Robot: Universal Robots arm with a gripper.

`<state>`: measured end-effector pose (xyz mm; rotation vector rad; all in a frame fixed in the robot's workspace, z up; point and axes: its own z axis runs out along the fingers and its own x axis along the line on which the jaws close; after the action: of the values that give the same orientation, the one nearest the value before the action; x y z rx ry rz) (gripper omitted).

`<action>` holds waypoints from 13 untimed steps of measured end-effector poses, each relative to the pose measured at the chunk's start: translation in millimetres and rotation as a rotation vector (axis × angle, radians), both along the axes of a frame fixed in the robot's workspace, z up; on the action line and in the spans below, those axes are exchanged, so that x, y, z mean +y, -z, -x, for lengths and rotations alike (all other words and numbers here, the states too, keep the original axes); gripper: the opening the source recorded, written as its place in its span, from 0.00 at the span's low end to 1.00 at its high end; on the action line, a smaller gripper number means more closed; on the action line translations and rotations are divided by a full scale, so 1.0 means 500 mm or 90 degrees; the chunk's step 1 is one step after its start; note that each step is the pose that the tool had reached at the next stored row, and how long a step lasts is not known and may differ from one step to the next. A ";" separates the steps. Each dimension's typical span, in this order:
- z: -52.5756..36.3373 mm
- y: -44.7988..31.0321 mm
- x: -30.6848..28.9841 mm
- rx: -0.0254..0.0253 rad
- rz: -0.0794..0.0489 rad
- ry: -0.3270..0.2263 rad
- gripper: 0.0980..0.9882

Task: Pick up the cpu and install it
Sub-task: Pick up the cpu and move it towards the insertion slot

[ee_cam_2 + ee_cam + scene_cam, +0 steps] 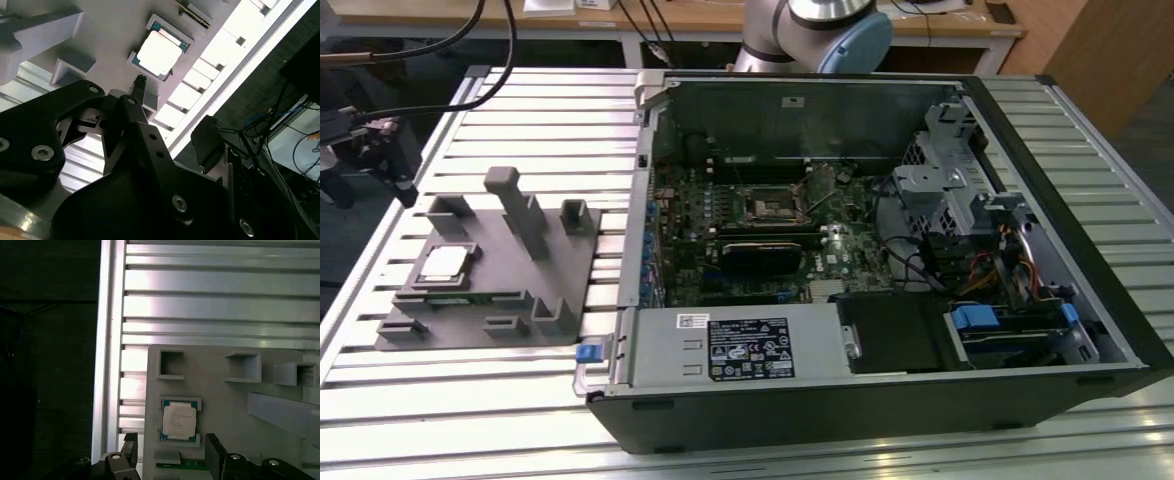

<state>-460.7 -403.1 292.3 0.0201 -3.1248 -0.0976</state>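
Observation:
The cpu (444, 263) is a small square chip with a pale metal top, lying flat in a recess of the grey fixture (520, 290) at the exterior view's left. Both wrist views look onto it: the cpu (179, 420) sits in its green-edged pocket on the fixture (225, 405), and the cpu (159, 54) lies just beyond one black fingertip (139, 85). My gripper (172, 454) hovers above the fixture, close to the chip but apart from it. It is open, with its black fingers (131, 447) standing wide on either side and nothing between them.
An open computer case (881, 400) fills the exterior view's right, with the motherboard and its black socket frame (770, 205) inside. Upright grey posts (520, 210) rise from the fixture. A green memory stick (180, 465) lies beside the chip's pocket. The ribbed table's edge (106, 365) runs close by.

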 end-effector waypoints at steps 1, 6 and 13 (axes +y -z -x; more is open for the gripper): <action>0.000 0.000 0.000 0.0000 0.000 0.000 0.62; 0.000 0.005 0.000 -0.0002 0.000 0.000 0.62; 0.000 0.014 0.000 0.0000 0.002 0.000 0.70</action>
<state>-460.6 -403.3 285.6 0.0203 -3.1250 -0.0926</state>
